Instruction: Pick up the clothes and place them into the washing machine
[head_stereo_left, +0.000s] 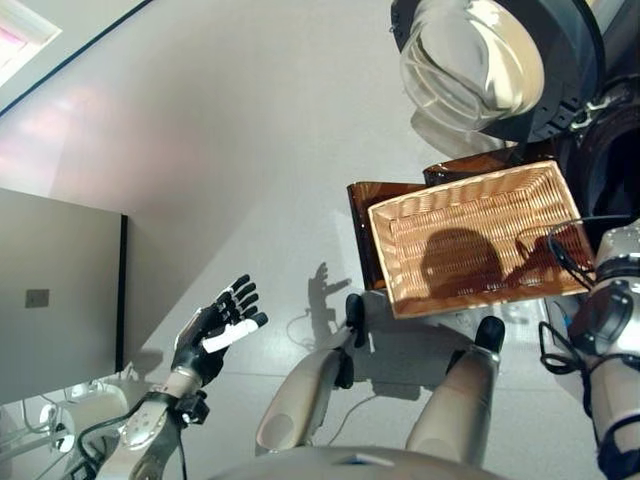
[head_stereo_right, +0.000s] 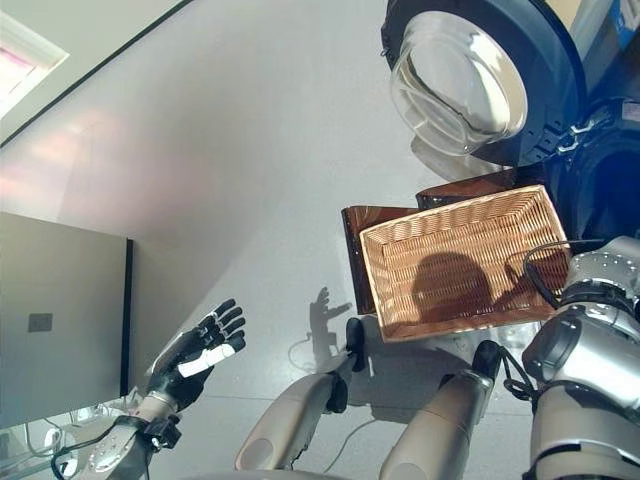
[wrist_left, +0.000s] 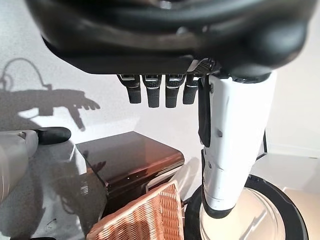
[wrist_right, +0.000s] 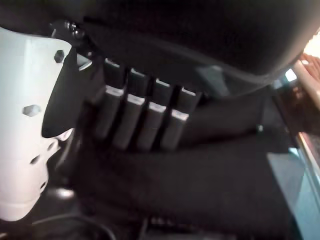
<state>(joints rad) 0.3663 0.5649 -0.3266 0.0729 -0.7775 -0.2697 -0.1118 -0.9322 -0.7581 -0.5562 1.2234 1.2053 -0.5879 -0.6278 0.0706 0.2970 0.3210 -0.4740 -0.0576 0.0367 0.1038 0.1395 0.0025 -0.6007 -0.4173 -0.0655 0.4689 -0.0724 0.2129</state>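
The shallow wicker basket (head_stereo_left: 440, 215) rests on the low dark brown box (head_stereo_left: 362, 215) beside the washing machine, and I see no clothes in it. The machine's round door (head_stereo_left: 470, 60) stands open, with the dark drum opening (head_stereo_left: 610, 170) to the right of the basket. My left hand (head_stereo_left: 212, 335) is open and empty, held over the floor well left of the basket; its wrist view shows its fingers (wrist_left: 152, 92) straight, with the box (wrist_left: 130, 160) and basket (wrist_left: 145, 217) beyond. My right hand's fingers (wrist_right: 140, 120) hang relaxed and hold nothing, over a dark surface.
A grey panel (head_stereo_left: 55, 290) stands at the far left. Pale floor (head_stereo_left: 250, 150) stretches between it and the brown box. My right arm (head_stereo_left: 615, 330) reaches along the right edge next to the basket and the machine front.
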